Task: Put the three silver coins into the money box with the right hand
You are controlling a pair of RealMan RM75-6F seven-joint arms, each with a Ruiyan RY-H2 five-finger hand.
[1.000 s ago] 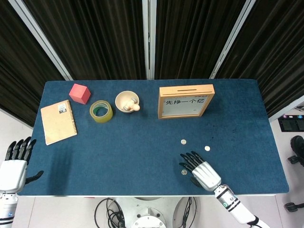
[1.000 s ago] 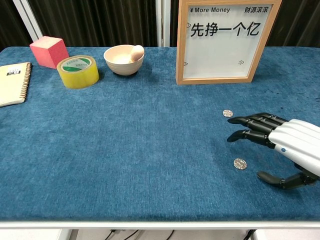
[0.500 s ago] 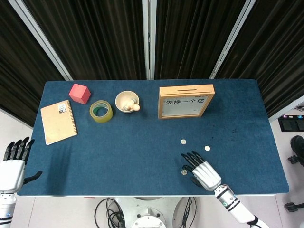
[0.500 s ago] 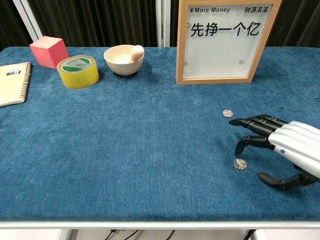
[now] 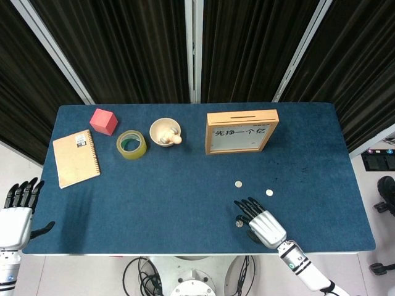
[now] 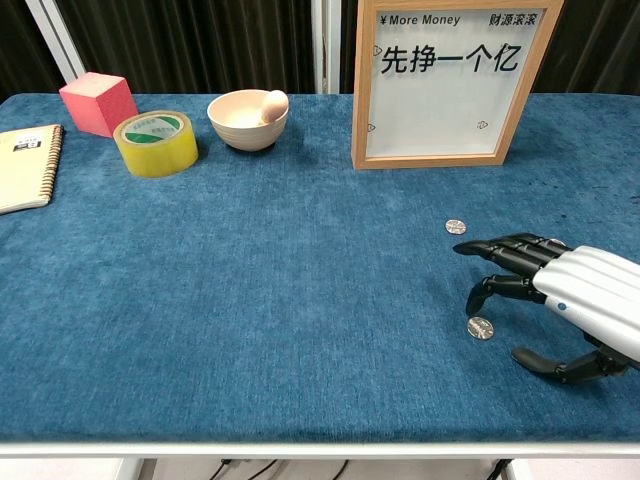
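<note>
Head view: the right hand sits low, right of centre on the blue table, fingers spread and empty, tips over the nearest coin. A second coin and a third coin lie just above it in the frame, apart from the hand. The wood-framed money box stands upper centre-right, w/ a slot on top. Left hand hangs off the table's lower-left edge, fingers apart, holding nothing. Upper left: notebook, pink block, tape roll, bowl.

Chest view: right hand enters at lower right, one finger bent down just above the nearest coin, thumb low beside it; can't tell if they touch. Second coin lies further back; money box at top.
</note>
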